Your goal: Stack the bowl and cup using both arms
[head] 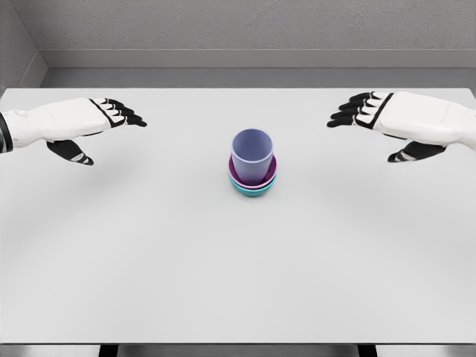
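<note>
My lavender cup [251,155] stands upright in a purple bowl [253,174] nested in a teal bowl [253,188], mid-worktop [149,260]. My left hand [71,126] and right hand [405,123] hover near its side edges, fingers loosely extended, holding nothing.

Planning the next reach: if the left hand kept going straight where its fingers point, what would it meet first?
Probably nothing: the left hand points right across the bare table; its line seems to pass behind the cup, towards the right hand. Depth is unclear.

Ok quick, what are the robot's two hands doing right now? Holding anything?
Left hand: open, fingers stretched out, holding nothing.
Right hand: open, fingers stretched out, holding nothing.
The cup sits in the bowls between them, untouched.
</note>
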Robot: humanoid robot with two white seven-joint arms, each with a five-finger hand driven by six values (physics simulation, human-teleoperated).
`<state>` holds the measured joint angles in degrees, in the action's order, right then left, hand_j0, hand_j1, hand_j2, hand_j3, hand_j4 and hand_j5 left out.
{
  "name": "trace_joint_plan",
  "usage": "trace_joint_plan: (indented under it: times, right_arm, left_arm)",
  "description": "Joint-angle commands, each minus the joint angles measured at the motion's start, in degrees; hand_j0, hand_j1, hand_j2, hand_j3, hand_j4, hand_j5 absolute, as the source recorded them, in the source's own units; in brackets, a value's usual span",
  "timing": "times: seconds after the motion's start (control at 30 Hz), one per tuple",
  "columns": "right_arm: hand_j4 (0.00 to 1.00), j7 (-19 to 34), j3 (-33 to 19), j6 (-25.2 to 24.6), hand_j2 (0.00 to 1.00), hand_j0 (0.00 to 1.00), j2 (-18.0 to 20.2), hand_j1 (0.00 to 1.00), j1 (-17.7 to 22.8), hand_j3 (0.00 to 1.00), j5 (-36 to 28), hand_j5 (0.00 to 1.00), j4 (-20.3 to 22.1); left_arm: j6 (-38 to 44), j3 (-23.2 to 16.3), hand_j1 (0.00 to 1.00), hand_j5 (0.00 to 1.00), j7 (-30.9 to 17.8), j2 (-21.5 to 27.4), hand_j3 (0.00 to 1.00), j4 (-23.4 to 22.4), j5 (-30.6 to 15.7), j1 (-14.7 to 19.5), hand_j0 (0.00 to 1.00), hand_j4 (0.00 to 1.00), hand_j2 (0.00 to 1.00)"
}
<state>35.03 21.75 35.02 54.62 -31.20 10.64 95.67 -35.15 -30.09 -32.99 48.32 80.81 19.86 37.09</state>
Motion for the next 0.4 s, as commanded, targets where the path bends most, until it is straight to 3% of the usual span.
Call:
trace_joint_plan:
  times: [0.0, 0.37]
  right_arm:
    - [1.00, -0.03, -1.10, -0.02, 1.00, 1.00, 0.58, 1.00, 0.00, 1.00, -0.36, 1.00, 0.05]
    - [1.00, -0.03, -1.10, -0.02, 1.00, 1.00, 0.58, 1.00, 0.97, 1.00, -0.36, 1.00, 0.13]
  left_arm:
    - [0.15, 0.03, 1.00, 1.00, 0.03, -0.06, 1.00, -0.03, -0.35, -0.18, 1.00, 1.00, 1.00]
    - [0.15, 0.12, 1.00, 1.00, -0.06, 0.02, 1.00, -0.65, -0.26, -1.41, 1.00, 1.00, 1.00]
